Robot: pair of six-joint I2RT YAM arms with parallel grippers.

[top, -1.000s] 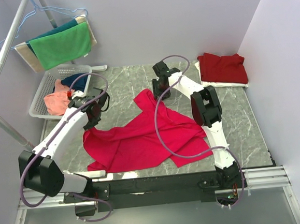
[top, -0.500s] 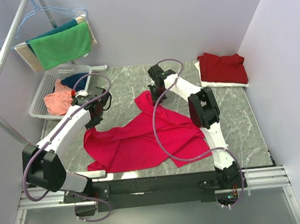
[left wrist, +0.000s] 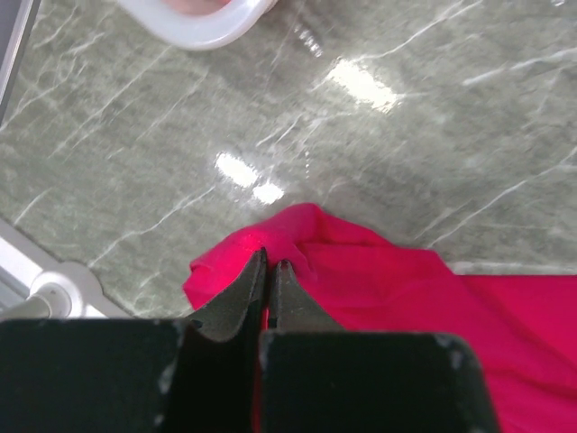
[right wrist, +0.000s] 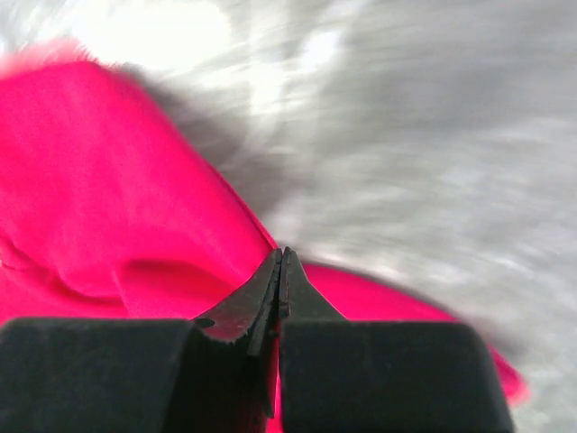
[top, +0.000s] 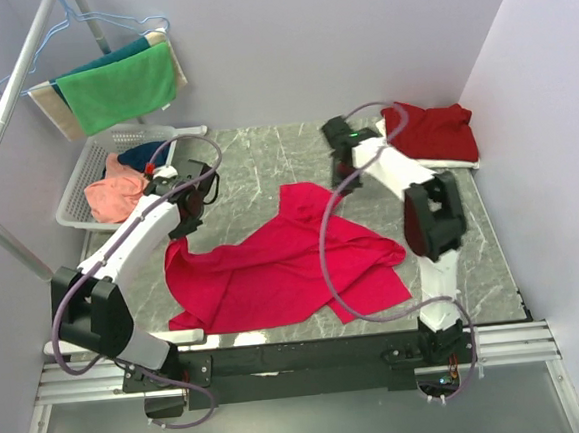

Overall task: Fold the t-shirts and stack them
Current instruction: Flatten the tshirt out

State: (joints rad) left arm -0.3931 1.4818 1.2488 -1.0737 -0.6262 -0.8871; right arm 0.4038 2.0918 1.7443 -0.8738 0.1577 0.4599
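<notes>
- The bright pinkish-red cotton t-shirt (top: 283,267) lies spread but rumpled across the middle of the grey marbled worktop (top: 245,160), with one point of cloth reaching toward the far side.
- The left claw (left wrist: 269,263) is clenched on a puckered corner at the shirt's left edge (the cloth bunches right at the fingertips).
- The right claw (right wrist: 281,260) is clenched too, its tips over red cloth near the shirt's far point. That wrist view is blurred, so I cannot tell whether any fabric is pinched.
- A darker maroon-red t-shirt (top: 429,130) sits folded in the far right corner of the worktop, well apart from the spread one.
- Off the worktop's far left corner stands a white plastic basket (top: 76,205) holding a salmon-orange shirt (top: 107,196) and a navy shirt (top: 146,156), both crumpled.
- Above the basket, a green towel (top: 119,87) hangs over a metal rack (top: 5,108) (teal and beige cloth show behind it).
</notes>
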